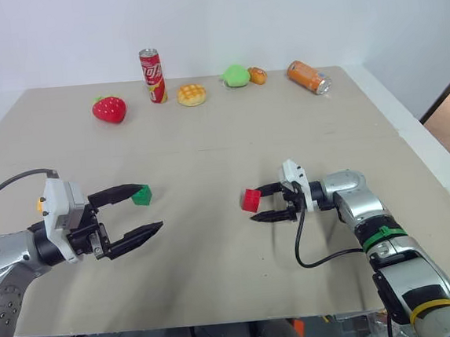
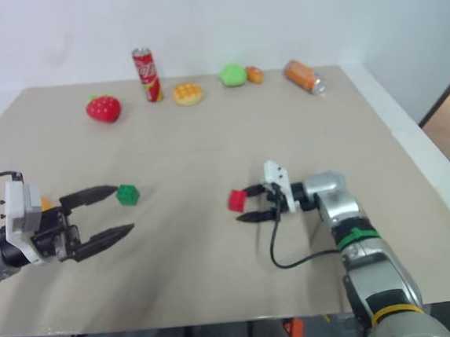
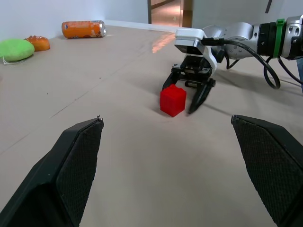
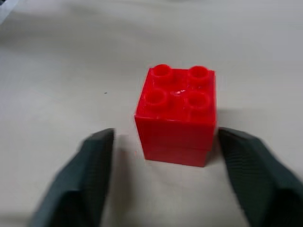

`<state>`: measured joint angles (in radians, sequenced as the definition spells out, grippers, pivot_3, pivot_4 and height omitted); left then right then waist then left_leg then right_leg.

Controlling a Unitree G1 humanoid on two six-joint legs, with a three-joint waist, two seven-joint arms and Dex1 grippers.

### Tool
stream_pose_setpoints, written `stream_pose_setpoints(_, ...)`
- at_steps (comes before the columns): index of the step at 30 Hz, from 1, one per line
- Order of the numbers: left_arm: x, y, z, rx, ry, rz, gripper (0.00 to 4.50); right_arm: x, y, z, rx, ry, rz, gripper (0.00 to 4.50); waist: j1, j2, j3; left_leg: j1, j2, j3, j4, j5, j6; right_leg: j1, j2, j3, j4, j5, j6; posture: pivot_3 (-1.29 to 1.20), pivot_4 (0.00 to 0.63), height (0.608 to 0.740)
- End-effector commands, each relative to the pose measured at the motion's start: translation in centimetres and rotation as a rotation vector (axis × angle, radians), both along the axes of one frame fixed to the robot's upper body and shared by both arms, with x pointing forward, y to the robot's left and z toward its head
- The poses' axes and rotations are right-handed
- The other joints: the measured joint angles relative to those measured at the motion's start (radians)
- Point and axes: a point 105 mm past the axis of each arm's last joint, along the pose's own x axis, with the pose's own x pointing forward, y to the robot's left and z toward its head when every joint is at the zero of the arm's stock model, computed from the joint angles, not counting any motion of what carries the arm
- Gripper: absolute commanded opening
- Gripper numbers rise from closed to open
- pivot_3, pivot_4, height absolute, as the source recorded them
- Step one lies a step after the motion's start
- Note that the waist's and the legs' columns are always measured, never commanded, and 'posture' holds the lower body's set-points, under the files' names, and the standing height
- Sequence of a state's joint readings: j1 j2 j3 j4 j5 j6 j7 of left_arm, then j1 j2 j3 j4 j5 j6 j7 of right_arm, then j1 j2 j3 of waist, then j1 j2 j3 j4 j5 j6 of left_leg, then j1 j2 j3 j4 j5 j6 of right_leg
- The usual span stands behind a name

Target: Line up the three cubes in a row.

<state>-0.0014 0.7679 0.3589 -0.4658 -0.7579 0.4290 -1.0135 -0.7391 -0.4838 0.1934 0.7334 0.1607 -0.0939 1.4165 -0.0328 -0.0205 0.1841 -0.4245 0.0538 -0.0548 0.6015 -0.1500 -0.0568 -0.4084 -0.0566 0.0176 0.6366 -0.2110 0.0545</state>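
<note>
Your beige table [image 1: 208, 154] runs back to a white wall. The red cube [image 1: 251, 200] sits studs-up on it, just off the tips of your right gripper [image 1: 264, 204], whose fingers stand apart with gaps on both sides. Your left gripper [image 1: 140, 211] hangs wide open beside the green cube [image 1: 141, 195]. An orange-yellow cube [image 2: 46, 204] peeks out behind the left wrist.

We are seeing one cube [image 1: 251, 200] sitting on the surface [image 1: 207, 146], another cube [image 1: 141, 195] lying well left of it, cans [image 1: 152, 76] resting far behind.
</note>
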Motion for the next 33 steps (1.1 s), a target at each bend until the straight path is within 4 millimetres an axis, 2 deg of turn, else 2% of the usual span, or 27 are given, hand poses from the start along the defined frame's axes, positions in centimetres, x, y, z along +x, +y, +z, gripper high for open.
stream_pose_setpoints(1, -0.2, -0.4, 0.6, -0.007, -0.040, -0.007, 4.50, 0.5, -0.5, 0.5, -0.039, -0.036, -0.015, 4.29, -0.002, 0.000, 0.000, 0.000, 0.000, 0.000, 0.000, 0.000, 0.000, 0.000, 0.000, 0.000, 0.000, 0.001, -0.001, 0.00, 0.150, 0.740)
stream_pose_setpoints(6, -0.1, 0.4, -0.1, -0.036, 0.002, 0.045, 4.50, 0.2, -1.7, 2.6, -0.060, -0.081, 0.020, 4.29, -0.002, 0.000, 0.000, 0.000, 0.000, 0.000, 0.000, 0.001, -0.001, 0.000, 0.000, 0.000, 0.000, 0.001, -0.001, 0.00, 0.150, 0.740)
stream_pose_setpoints(14, 0.5, 2.9, -1.9, -0.113, 0.117, 0.241, 4.50, -1.1, -5.3, 7.3, -0.109, -0.219, 0.010, 4.29, -0.001, 0.001, 0.000, -0.001, 0.000, 0.000, -0.003, 0.000, -0.002, -0.003, 0.000, 0.000, 0.000, -0.003, 0.000, 0.00, 0.150, 0.740)
stream_pose_setpoints(18, 0.8, 3.4, -2.5, -0.159, 0.139, 0.332, 4.50, -1.2, -4.7, 11.1, 0.042, -0.267, -0.049, 4.29, -0.005, 0.000, 0.001, -0.001, 0.000, 0.000, -0.002, -0.001, -0.002, -0.003, 0.000, 0.001, 0.000, -0.004, 0.000, 0.00, 0.150, 0.740)
stream_pose_setpoints(20, 1.0, 3.8, -2.1, -0.233, 0.138, 0.409, 4.50, -1.0, -3.4, 13.7, 0.188, -0.307, -0.099, 4.29, -0.006, 0.000, 0.001, -0.001, 0.000, 0.000, -0.002, -0.001, -0.002, -0.003, 0.000, 0.001, 0.000, -0.003, 0.000, 0.00, 0.150, 0.740)
stream_pose_setpoints(21, 1.1, 4.1, -2.1, -0.255, 0.138, 0.453, 4.50, -1.0, -2.9, 14.4, 0.241, -0.301, -0.125, 4.29, -0.007, 0.000, 0.001, -0.001, 0.000, 0.000, -0.002, -0.001, -0.002, -0.003, 0.000, 0.001, 0.000, -0.003, 0.000, 0.00, 0.150, 0.740)
stream_pose_setpoints(23, 1.1, 4.5, -2.4, -0.295, 0.153, 0.496, 4.50, -1.6, -1.9, 14.4, 0.283, -0.281, -0.131, 4.29, -0.008, 0.000, 0.000, 0.000, 0.000, 0.000, -0.001, -0.001, -0.002, -0.002, 0.000, 0.001, 0.001, -0.002, 0.000, 0.00, 0.150, 0.740)
stream_pose_setpoints(28, 1.7, 5.1, -4.6, -0.217, 0.186, 0.556, 4.50, -4.1, 0.6, 12.9, 0.321, -0.211, -0.088, 4.29, 0.006, -0.002, 0.000, -0.001, 0.000, 0.000, -0.001, -0.001, -0.003, -0.002, 0.000, 0.001, 0.001, -0.004, 0.000, 0.00, 0.150, 0.740)
stream_pose_setpoints(33, 3.4, 5.4, -6.7, -0.123, 0.196, 0.596, 4.50, -5.5, 1.5, 11.7, 0.330, -0.164, -0.091, 4.29, 0.012, -0.002, 0.000, -0.002, 0.000, 0.000, 0.000, -0.001, -0.003, -0.003, -0.001, 0.001, 0.001, -0.003, -0.001, 0.00, 0.150, 0.740)
